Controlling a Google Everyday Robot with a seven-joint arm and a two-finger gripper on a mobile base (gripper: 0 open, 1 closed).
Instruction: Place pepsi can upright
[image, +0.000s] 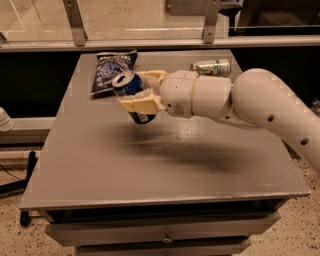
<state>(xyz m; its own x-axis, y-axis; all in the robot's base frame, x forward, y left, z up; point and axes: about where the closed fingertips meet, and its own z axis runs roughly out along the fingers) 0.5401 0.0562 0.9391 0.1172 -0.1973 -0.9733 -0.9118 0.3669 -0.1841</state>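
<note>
The gripper (136, 92) hangs above the grey table (150, 160), left of centre, its two cream fingers (140, 104) clamped on the pepsi can (129, 85). The can is off the surface and tilted, silver top leaning up and to the left, dark blue body angling down between the fingers. I cannot read any lettering on it. At the far left lies a blue chip bag (112, 70), print unreadable. At the far right, a white-and-green can (211, 67) lies on its side.

Tilted blue pepsi can (130, 88), clamped in the pincer (135, 91) above the table (150, 170).
</note>
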